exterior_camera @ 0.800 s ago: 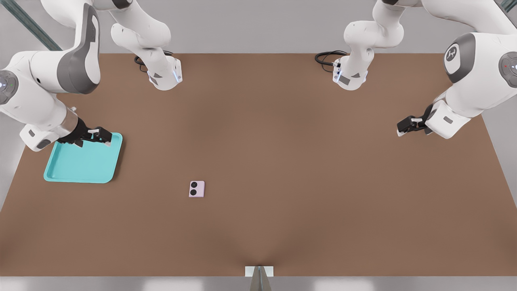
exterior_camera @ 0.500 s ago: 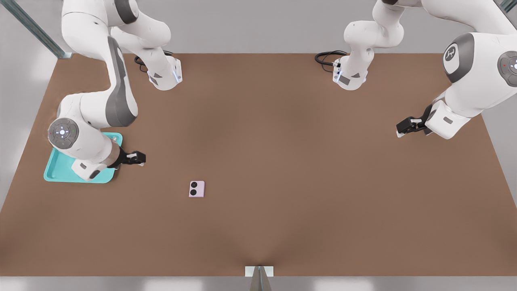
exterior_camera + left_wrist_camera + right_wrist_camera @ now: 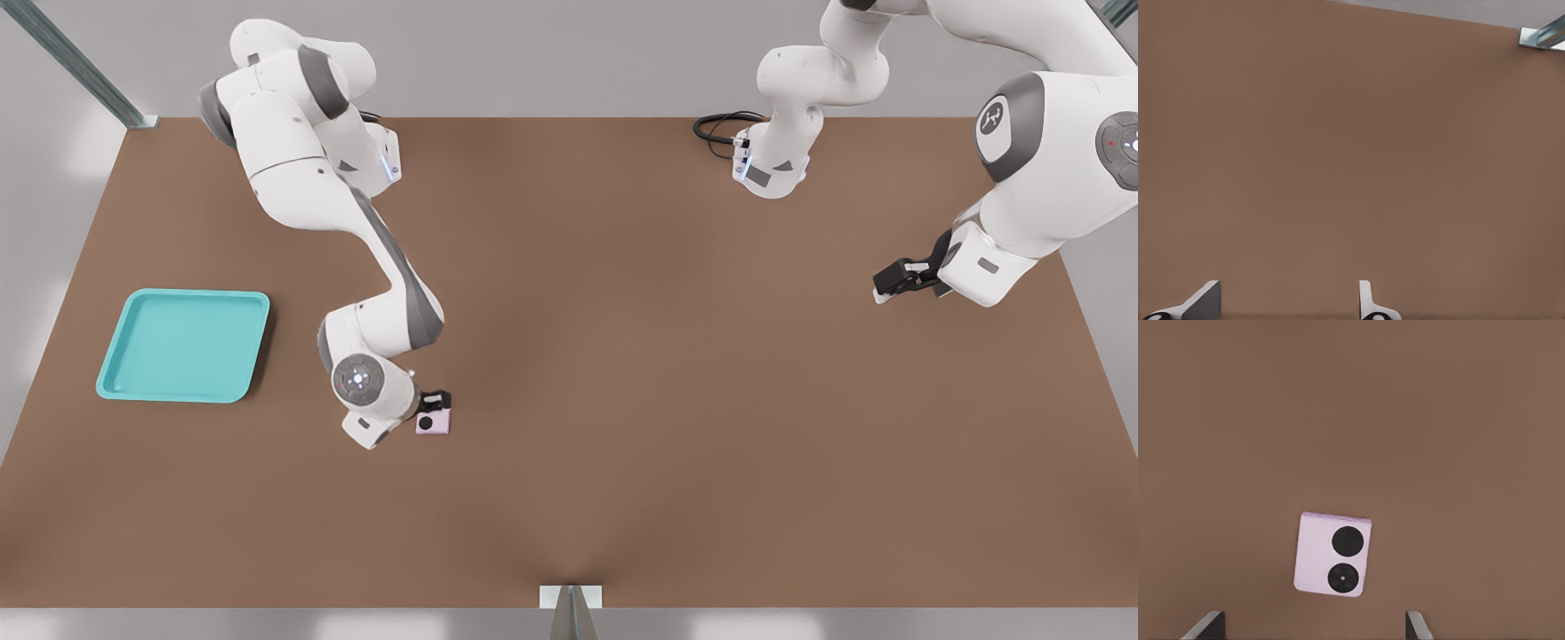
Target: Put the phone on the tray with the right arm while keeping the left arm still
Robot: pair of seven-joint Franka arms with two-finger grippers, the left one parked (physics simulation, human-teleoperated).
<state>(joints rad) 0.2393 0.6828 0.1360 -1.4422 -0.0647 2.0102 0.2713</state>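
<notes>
1. Hovering over the phone (image 3: 435,421), our gripper (image 3: 435,399) hangs just above the pale lilac slab, which lies flat on the brown tabletop (image 3: 676,373), lens side up, near the middle toward the front view's left.
2. We read the fingers (image 3: 1208,625) as spread apart: in the right wrist view two tips show at the frame's edge, one on either side of the phone (image 3: 1333,554), with bare tabletop between each tip and the slab. Nothing is gripped yet.
3. We judge the wide spread deliberate: the gap exceeds the phone's width, so the fingers could come down on either side of it without knocking it.
4. The phone sits slightly rotated relative to the line between the fingers, so a small wrist turn may be needed for the pads to meet its long edges squarely. It is thin and lies flush, so the descent must go nearly to the tabletop to catch its sides.
5. The tray (image 3: 116,369) rests well apart from the phone, toward the front view's left, with nothing lying in it.
6. We place this moment in the approach to the grasp; lifting, carrying and setting down all remain.
</notes>
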